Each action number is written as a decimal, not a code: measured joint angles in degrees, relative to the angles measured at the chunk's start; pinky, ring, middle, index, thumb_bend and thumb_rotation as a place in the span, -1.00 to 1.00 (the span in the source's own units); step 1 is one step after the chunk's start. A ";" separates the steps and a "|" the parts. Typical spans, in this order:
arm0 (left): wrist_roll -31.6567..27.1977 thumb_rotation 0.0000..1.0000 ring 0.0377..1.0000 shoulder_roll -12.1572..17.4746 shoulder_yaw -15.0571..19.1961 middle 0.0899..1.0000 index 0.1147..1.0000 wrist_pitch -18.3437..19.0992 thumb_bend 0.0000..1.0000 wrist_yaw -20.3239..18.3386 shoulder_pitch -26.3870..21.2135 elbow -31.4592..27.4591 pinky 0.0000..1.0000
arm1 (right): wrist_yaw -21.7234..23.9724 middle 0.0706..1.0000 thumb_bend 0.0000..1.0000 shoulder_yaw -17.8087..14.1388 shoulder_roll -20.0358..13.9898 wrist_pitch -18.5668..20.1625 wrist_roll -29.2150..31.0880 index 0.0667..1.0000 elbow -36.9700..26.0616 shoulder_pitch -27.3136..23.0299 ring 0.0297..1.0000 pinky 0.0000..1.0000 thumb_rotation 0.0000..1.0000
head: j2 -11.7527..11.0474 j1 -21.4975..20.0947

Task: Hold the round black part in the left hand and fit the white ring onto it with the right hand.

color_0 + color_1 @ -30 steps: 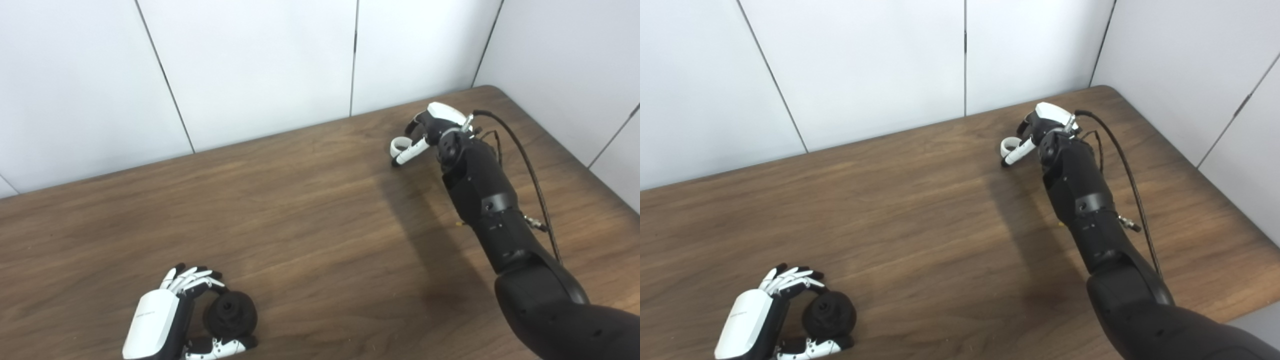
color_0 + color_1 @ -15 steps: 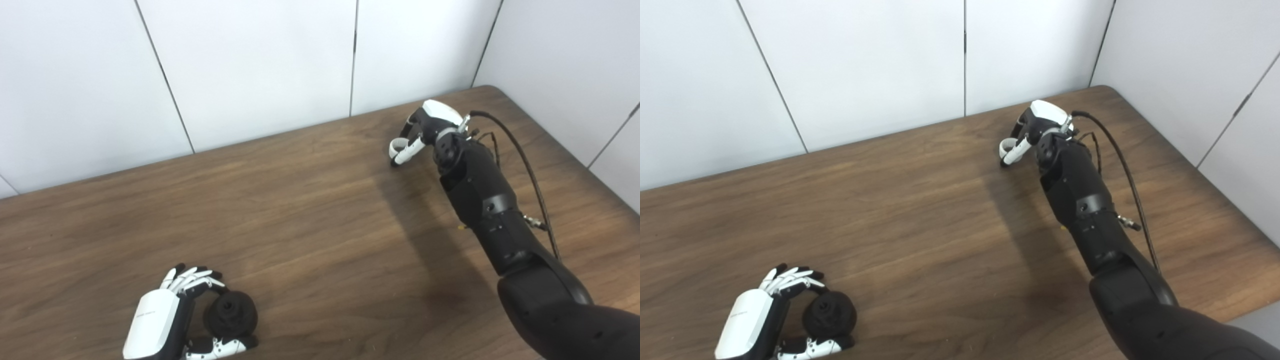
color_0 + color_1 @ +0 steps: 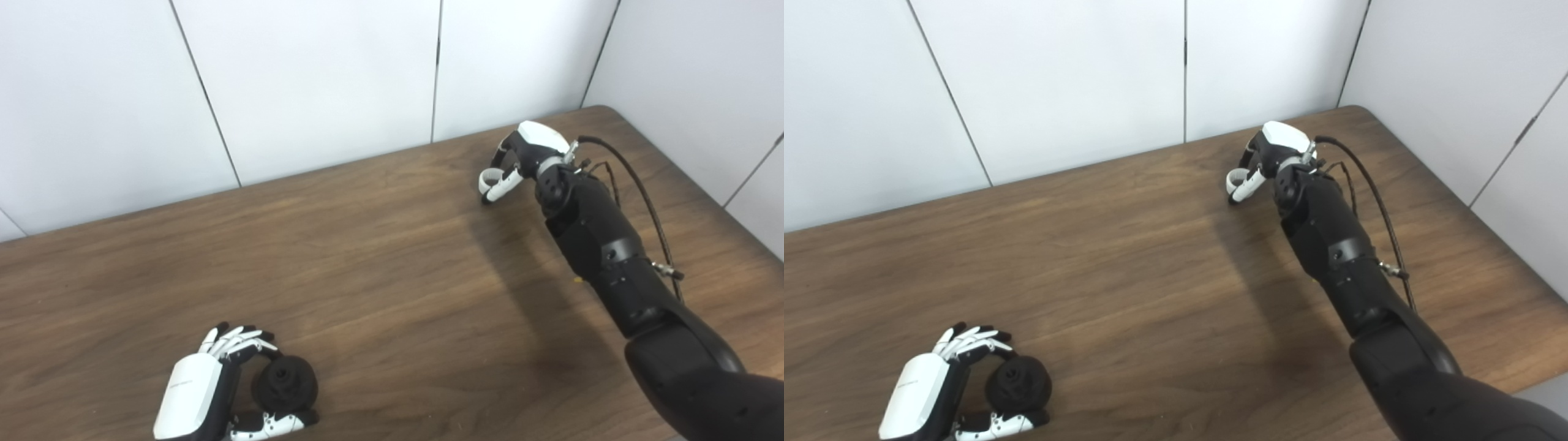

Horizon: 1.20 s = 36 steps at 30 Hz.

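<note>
Your left hand (image 3: pixel 202 392) lay at the near left of the wooden table (image 3: pixel 380 257), its fingers and thumb curled around the round black part (image 3: pixel 283 384), grasping it from both sides. The part lay flat on the tabletop, its flat face with the raised central hub turned up, so that its axis ran roughly upward. Your right hand (image 3: pixel 1268 159) was stretched far across to the back right of the table, near the rounded far corner, and was closed on the white ring (image 3: pixel 488 179), which was pinched between thumb and fingers just above the surface. The ring's opening appeared to face up; its exact tilt was too small to tell. The two parts were well apart, with a broad stretch of bare wood between them. The table's back edge met the white wall panels (image 3: pixel 306 79) close behind your right hand, and the right edge ran near that forearm.
</note>
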 measured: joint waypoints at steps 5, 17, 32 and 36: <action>0.92 -0.91 0.67 -0.13 -0.08 0.47 -0.17 0.52 0.04 -0.15 0.24 -0.53 0.90 | 1.42 0.70 0.05 2.10 -1.97 -0.15 2.18 -0.10 -6.81 3.34 1.00 1.00 -0.74 | 0.09 1.32; 2.75 -0.90 0.67 -1.52 -1.18 0.47 -0.16 1.67 0.04 0.53 0.30 -0.53 0.91 | 8.09 0.62 0.05 4.14 -2.25 -0.01 7.17 -0.11 -28.23 7.91 0.94 1.00 -0.74 | 0.88 8.52; 5.91 -0.90 0.70 -4.35 -3.54 0.51 -0.16 4.51 0.04 0.03 0.35 -1.09 0.93 | 18.64 0.68 0.05 4.15 7.76 0.14 6.40 -0.11 -47.73 16.12 0.93 1.00 -0.74 | 2.46 17.13; 6.60 -0.90 0.71 -5.17 -4.28 0.51 -0.16 6.18 0.04 -0.65 0.35 -1.82 0.93 | 20.58 0.68 0.05 7.37 10.08 0.13 5.88 -0.11 -51.19 18.12 0.92 1.00 -0.74 | 2.99 18.72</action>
